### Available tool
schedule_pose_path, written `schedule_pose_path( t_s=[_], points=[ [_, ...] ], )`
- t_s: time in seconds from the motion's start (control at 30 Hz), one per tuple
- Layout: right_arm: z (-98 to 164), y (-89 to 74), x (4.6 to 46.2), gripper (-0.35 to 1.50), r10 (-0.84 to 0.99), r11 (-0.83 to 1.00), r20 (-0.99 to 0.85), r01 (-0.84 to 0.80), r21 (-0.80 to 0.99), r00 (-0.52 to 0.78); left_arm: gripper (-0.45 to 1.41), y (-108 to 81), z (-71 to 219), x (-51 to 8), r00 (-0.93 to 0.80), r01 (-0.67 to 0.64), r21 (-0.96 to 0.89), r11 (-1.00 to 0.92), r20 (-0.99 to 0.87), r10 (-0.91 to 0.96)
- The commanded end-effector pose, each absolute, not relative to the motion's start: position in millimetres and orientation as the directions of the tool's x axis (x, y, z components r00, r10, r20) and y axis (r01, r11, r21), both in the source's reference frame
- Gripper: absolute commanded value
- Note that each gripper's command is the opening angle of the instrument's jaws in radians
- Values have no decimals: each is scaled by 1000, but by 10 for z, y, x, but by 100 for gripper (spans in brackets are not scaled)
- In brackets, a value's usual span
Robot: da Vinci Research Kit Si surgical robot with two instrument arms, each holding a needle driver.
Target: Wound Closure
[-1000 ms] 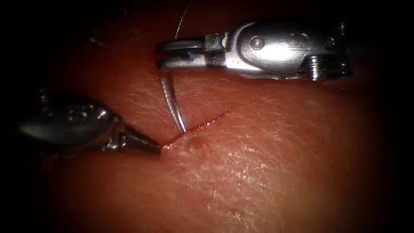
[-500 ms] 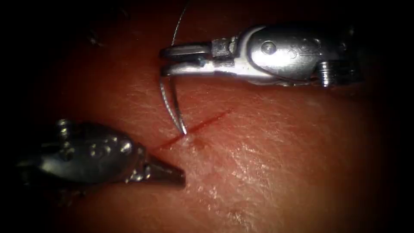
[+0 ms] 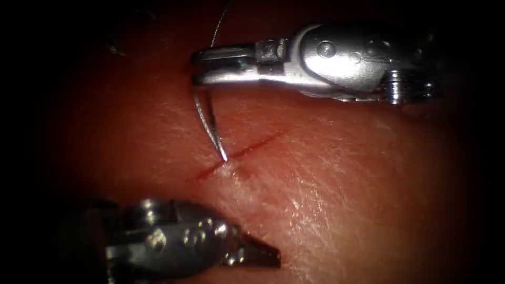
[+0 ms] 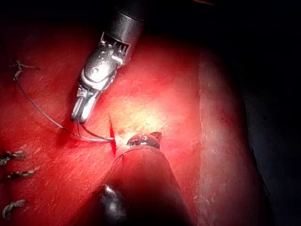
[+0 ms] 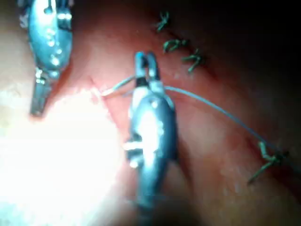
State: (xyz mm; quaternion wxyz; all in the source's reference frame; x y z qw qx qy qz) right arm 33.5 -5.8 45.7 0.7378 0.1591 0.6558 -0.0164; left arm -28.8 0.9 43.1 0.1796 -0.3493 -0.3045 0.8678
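- Tissue – moist, finely wrinkled skin, with a thin red cut running obliquely across it
- Needle – slim, curved, bright steel; clenched near its rear end in the right tool, jaws closed on it
- Needle tip touches the cut line, at its upper edge; whether it has entered the tissue I cannot tell
- Thread runs up from the right tool's jaws into the dark
- Left tool sits low, below and well apart from the cut, jaws together, holding nothing
- Knotted cut thread ends on the tissue beyond the right tool
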Motion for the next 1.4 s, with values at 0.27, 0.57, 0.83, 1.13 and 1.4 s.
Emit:
schedule_pose_path(
  t_s=[0.27,0.57,0.83,1.13,1.4],
  points=[
    [463,-62,342,-35,222,939,-963,232,254,156,-31,4,453,-284,-695,-92,-652,-753,-500,517],
    [464,-65,338,-35,275,912,-942,259,319,190,-31,7,459,-275,-697,-83,-655,-751,-500,514],
    [465,-72,336,-35,307,881,-925,299,366,225,-31,9,460,-265,-695,-92,-654,-751,-497,519],
    [462,-78,329,-35,351,838,-888,324,440,298,-31,10,459,-261,-695,-92,-652,-752,-499,518],
    [457,-80,326,-35,391,802,-835,300,516,388,-31,10,459,-259,-695,-90,-652,-753,-500,516]
  ],
)
